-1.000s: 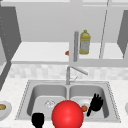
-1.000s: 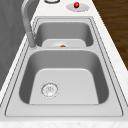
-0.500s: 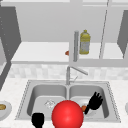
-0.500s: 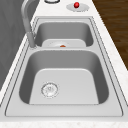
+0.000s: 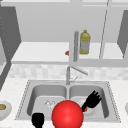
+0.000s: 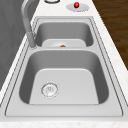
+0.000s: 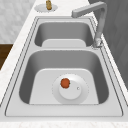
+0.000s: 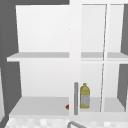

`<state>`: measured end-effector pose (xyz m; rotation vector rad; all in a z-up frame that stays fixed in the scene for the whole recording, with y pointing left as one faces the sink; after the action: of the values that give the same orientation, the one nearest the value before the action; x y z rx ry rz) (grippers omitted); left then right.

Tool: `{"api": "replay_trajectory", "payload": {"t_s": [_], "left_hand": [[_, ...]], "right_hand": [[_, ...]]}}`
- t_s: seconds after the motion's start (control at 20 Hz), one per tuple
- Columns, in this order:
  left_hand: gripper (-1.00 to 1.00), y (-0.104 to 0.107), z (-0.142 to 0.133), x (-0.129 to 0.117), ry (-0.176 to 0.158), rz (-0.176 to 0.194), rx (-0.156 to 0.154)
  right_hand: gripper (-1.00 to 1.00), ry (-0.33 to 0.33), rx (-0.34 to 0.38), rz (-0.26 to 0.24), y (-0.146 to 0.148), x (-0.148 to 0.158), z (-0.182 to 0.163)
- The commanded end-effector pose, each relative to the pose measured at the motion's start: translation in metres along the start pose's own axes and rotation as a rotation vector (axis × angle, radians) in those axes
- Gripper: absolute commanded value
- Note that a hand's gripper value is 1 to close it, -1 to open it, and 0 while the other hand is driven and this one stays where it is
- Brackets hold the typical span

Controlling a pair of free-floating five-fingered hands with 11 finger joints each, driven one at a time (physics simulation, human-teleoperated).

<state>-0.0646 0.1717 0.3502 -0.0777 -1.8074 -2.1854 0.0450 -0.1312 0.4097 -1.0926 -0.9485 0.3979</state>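
Right hand (image 5: 93,99) hung over the right basin of the sink (image 5: 110,100), fingers spread wide and straight, holding nothing, just above a white plate (image 7: 75,96) carrying a small orange-red item (image 7: 65,83). Left hand (image 5: 38,119) hovered at the sink's front edge by the left basin; finger state could not be told. Large red ball (image 5: 67,114) sat between the hands. Yellow bottle (image 5: 84,42) stood on the cabinet shelf (image 5: 37,53) behind the faucet (image 5: 68,75).
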Motion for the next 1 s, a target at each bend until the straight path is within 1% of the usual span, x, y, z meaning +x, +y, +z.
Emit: {"api": "replay_trajectory", "payload": {"t_s": [0.0, 0.2, 0.65, 0.8, 0.95], "left_hand": [[0.00, 0.000, 0.000, 0.000, 0.000, 0.000, 0.000], [0.00, 0.000, 0.000, 0.000, 0.000, 0.000, 0.000], [0.00, 0.000, 0.000, 0.000, 0.000, 0.000, 0.000], [0.00, 0.000, 0.000, 0.000, 0.000, 0.000, 0.000], [0.00, 0.000, 0.000, 0.000, 0.000, 0.000, 0.000]], "right_hand": [[-1.00, 0.037, -0.049, -0.095, -0.008, 0.013, 0.007], [-1.00, 0.063, -0.072, -0.122, -0.016, 0.025, 0.015], [-1.00, 0.108, -0.151, -0.205, -0.032, 0.054, 0.029], [-1.00, 0.126, -0.155, -0.237, -0.037, 0.064, 0.035], [-1.00, 0.154, -0.142, -0.264, -0.046, 0.067, 0.051]]}}
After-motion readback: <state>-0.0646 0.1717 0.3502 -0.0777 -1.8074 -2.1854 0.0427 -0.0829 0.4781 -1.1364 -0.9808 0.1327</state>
